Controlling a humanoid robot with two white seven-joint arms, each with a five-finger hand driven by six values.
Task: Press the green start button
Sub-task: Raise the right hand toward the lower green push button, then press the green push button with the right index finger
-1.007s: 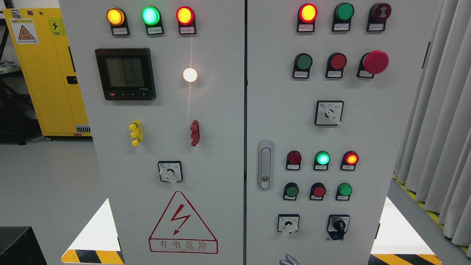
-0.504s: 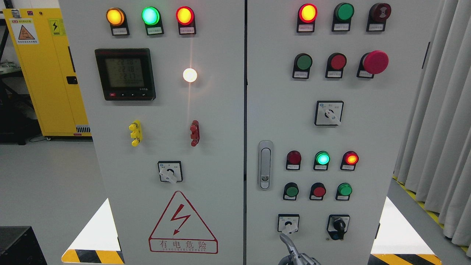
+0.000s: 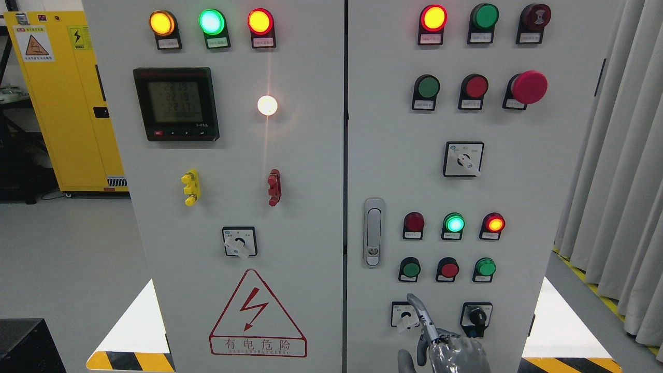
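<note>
The right hand (image 3: 445,347) is pointing one finger (image 3: 418,308) up, the others curled and gripping nothing, just below the green button (image 3: 411,269) at the left of the cabinet (image 3: 518,207) door's lower button row, likely lining up to press it.

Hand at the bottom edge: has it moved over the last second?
Yes. The hand has risen from the bottom edge; its fingertip now tops the white selector switch, just below the green button.

Silver-grey metallic hand (image 3: 450,352); slim jointed fingers (image 3: 422,313); glossy, rounded knuckle casing.
</note>
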